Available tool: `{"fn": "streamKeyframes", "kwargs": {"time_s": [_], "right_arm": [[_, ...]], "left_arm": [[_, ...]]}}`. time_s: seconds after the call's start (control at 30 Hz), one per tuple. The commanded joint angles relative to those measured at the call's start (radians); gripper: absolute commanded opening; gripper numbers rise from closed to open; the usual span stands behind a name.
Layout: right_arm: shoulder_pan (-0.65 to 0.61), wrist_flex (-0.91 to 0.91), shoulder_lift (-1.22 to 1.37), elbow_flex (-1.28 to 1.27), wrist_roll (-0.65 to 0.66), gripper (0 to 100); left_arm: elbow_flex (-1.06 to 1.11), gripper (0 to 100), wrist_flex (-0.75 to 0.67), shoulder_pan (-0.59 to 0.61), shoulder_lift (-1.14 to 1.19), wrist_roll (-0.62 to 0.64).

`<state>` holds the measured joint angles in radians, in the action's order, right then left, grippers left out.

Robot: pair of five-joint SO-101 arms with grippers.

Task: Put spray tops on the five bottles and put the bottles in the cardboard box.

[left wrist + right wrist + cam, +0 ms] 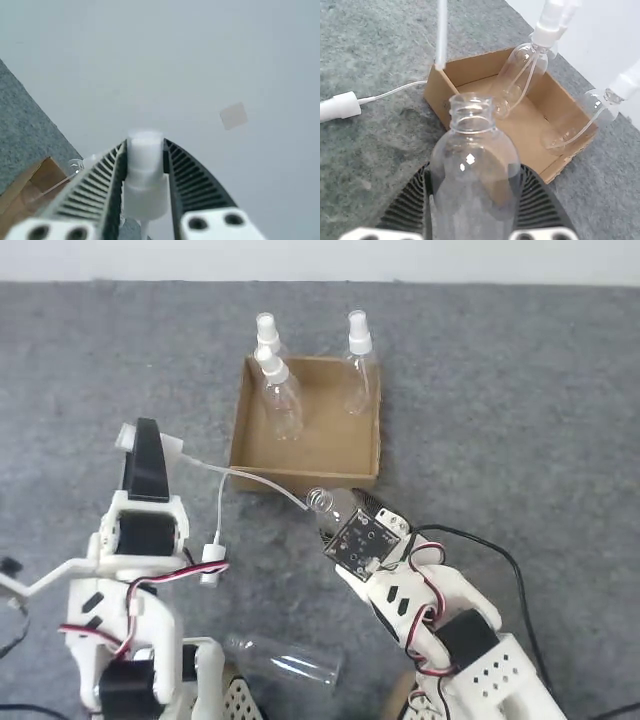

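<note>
Grey carpet (pixel 500 390); left jaws grasping spray top (pixel 145 175), right jaws grasping uncapped bottle (pixel 470 170) near cardboard box (pixel 345 478).

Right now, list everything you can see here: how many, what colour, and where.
box: one, brown cardboard, far middle of the carpet
capped bottles: three, clear with white spray tops, in the box
open bottle: one, clear, held just in front of the box
lying bottle: one, clear, no top, on the carpet between the arm bases
held spray top: one, white, tube pointing toward the open bottle
loose spray top: one, white, on the carpet
carpet: one, grey, under everything
left fingers: black, shut on the held spray top
right fingers: black, shut on the open bottle
</note>
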<state>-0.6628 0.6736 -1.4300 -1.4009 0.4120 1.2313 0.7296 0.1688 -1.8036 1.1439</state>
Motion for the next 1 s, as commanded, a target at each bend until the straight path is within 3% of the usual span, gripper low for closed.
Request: {"fn": "streamKeyframes", "kwargs": {"time_s": [0.0,0.23,0.37,0.53,0.8,0.97], "right_arm": [[-0.01,-0.033,-0.027,0.021,0.014,1.8],[-0.01,-0.033,-0.027,0.023,0.014,1.7],[-0.01,-0.033,-0.027,0.023,0.014,1.7],[-0.01,-0.033,-0.027,0.025,0.014,1.7],[-0.01,-0.033,-0.027,0.025,0.014,1.7],[-0.005,-0.047,-0.027,0.025,0.012,1.7]], "left_arm": [[0.025,1,-0.072,0.005,-0.018,-0.002],[0.156,1,-0.273,0.003,-0.018,-0.029],[0.159,1,-0.276,-0.006,-0.018,-0.031],[0.183,1,-0.281,-0.118,-0.017,-0.109],[0.196,1,-0.276,-0.143,-0.015,-0.129],[0.245,1,-0.282,-0.276,-0.015,-0.227]]}}
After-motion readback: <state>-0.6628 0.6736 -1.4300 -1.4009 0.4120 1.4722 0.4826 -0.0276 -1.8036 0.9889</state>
